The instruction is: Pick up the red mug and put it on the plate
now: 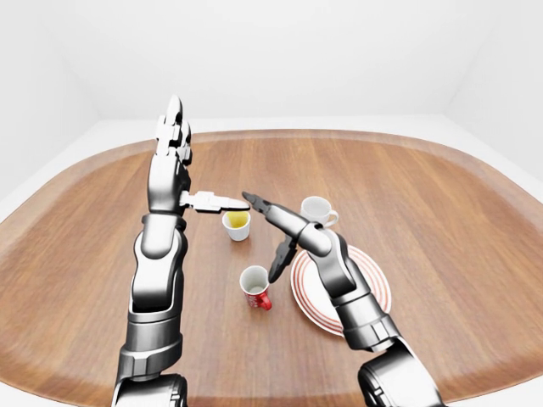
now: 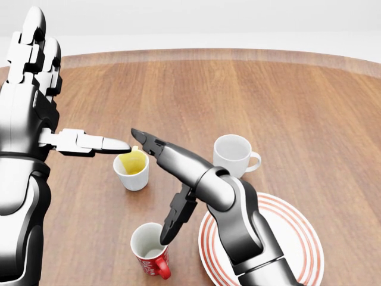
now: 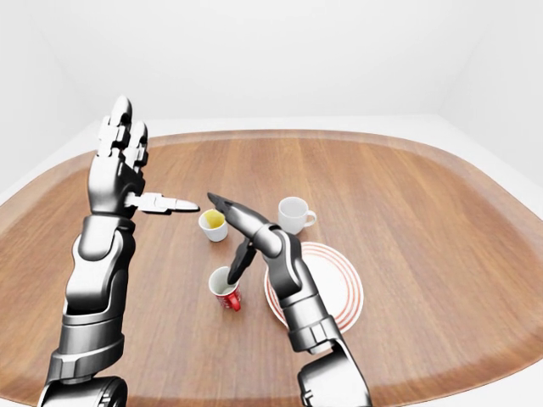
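The red mug (image 2: 151, 251) stands upright on the table (image 2: 309, 107) just beside the plate (image 2: 300, 238), and the right hand (image 2: 164, 185), fingers spread apart with one pointing into its mouth, could tip it, while the left hand (image 2: 36, 101) is open too

Bright, even, diffuse render lighting. Sharp throughout, no blur. Soft faint shadows under crockery. Specular highlights on metallic arms. Eye views bow table (image 1: 475, 280) edge, wide-angle.
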{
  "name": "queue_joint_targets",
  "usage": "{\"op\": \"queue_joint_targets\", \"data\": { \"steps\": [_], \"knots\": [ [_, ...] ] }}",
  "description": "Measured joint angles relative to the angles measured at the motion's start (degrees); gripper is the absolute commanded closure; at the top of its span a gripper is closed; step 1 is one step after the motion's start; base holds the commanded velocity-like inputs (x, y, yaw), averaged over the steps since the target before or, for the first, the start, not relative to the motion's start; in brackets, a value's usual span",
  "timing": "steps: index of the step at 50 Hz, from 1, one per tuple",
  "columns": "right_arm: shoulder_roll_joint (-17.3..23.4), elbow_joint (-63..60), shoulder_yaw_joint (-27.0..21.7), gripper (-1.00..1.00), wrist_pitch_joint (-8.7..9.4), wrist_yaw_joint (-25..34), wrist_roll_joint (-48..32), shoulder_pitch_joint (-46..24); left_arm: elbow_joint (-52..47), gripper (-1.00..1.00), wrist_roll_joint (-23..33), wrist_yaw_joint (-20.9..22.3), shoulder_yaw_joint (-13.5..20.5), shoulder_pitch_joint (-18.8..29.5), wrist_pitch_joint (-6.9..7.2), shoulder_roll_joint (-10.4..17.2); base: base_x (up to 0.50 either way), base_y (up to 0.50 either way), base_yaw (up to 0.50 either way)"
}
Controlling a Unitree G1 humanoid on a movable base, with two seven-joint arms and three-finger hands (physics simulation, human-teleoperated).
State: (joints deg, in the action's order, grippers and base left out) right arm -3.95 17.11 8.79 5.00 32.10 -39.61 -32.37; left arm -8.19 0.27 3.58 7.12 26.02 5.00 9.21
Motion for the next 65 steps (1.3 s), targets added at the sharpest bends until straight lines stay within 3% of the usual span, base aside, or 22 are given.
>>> {"op": "queue_joint_targets", "data": {
  "steps": [42, 65],
  "knots": [
    [-2.18, 9.52, 1.22, -1.0, 0.0, -0.74, -4.58, -0.14, 0.67, -1.0, -0.01, 0.27, 0.08, -0.47, 0.0, 0.04, 0.0, 0.0, 0.0],
    [-3.05, 20.4, 0.95, -1.0, 0.0, -4.5, -4.95, -2.27, 0.97, -1.0, -0.05, 0.29, 0.16, -0.54, 0.0, 0.06, 0.0, 0.0, 0.0]
  ]
}}
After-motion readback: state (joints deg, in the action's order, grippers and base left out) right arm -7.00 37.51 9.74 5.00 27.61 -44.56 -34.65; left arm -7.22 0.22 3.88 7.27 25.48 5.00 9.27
